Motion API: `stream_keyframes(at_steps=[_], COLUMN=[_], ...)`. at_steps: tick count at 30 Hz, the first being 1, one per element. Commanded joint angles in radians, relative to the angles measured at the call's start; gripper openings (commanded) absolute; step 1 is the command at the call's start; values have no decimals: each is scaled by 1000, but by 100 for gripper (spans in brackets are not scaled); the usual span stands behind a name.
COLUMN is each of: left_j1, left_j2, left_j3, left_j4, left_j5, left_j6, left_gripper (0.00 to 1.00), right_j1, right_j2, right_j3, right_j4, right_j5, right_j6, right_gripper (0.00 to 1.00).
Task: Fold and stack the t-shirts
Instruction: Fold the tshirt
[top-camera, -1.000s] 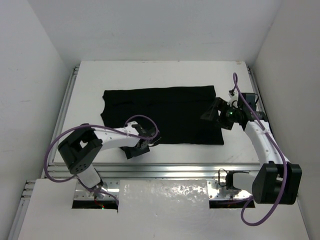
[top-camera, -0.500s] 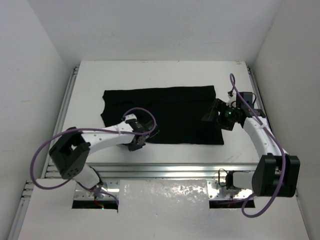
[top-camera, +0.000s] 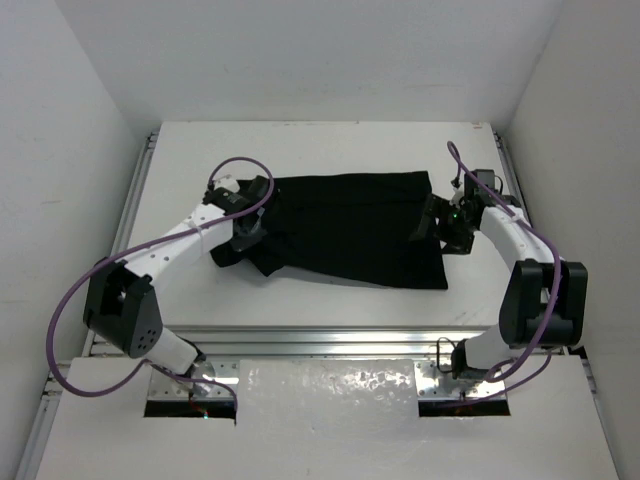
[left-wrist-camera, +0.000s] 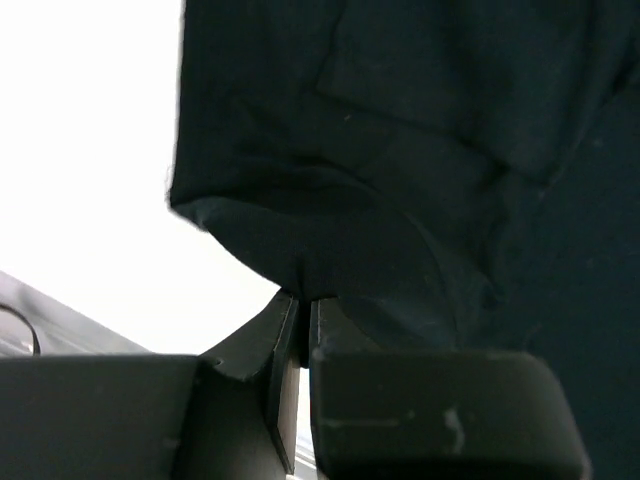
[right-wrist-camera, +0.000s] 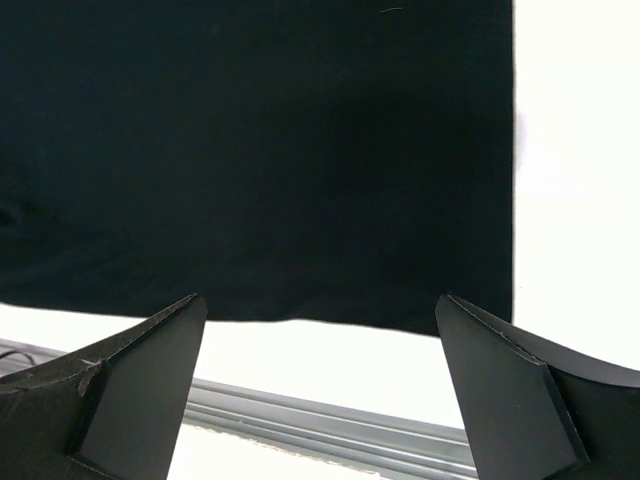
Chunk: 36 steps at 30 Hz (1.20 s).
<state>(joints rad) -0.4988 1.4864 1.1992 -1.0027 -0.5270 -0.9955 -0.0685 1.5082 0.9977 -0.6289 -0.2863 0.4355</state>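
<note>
The black t-shirt (top-camera: 350, 225) lies spread on the white table (top-camera: 330, 150), with its near-left part pulled up and bunched. My left gripper (top-camera: 243, 238) is over that bunched corner. In the left wrist view its jaws (left-wrist-camera: 303, 300) are shut on a fold of the t-shirt (left-wrist-camera: 420, 150), which hangs from them. My right gripper (top-camera: 422, 226) hovers at the shirt's right edge. In the right wrist view it (right-wrist-camera: 318, 298) stands wide open above the flat t-shirt (right-wrist-camera: 260, 150), holding nothing.
An aluminium rail (top-camera: 320, 340) runs along the table's near edge and shows in the right wrist view as a rail (right-wrist-camera: 330, 420). Another rail (top-camera: 135, 200) borders the left side. White walls enclose the table on three sides.
My left gripper has shut on the shirt's near-left edge and carried it back and to the left, rumpling that side. My right gripper has moved lower, still open.
</note>
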Motion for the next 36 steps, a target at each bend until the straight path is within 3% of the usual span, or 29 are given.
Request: stream_keyframes(at_steps=[1, 5, 16, 23, 33, 36], left_j1=[35, 63, 78, 80, 82, 80], left_j2=[47, 80, 52, 23, -67, -86], left_j3=[74, 99, 77, 62, -12, -41], left_j4=[76, 95, 125, 119, 116, 118], left_j5=[41, 67, 99, 120, 157, 162], left_j6=[98, 107, 146, 136, 126, 123], left_gripper=[0, 0, 0, 0, 0, 0], right_j1=[3, 3, -1, -31, -34, -36], right_j2=[15, 40, -69, -56, 12, 12], right_j3=[47, 50, -172, -215, -286, -306], right_j4=[-25, -66, -20, 1, 112, 124], right_j5=[41, 94, 199, 216, 206, 226], right_j6=[-37, -64, -3, 8, 5, 0], right_gripper=[99, 98, 91, 65, 52, 42])
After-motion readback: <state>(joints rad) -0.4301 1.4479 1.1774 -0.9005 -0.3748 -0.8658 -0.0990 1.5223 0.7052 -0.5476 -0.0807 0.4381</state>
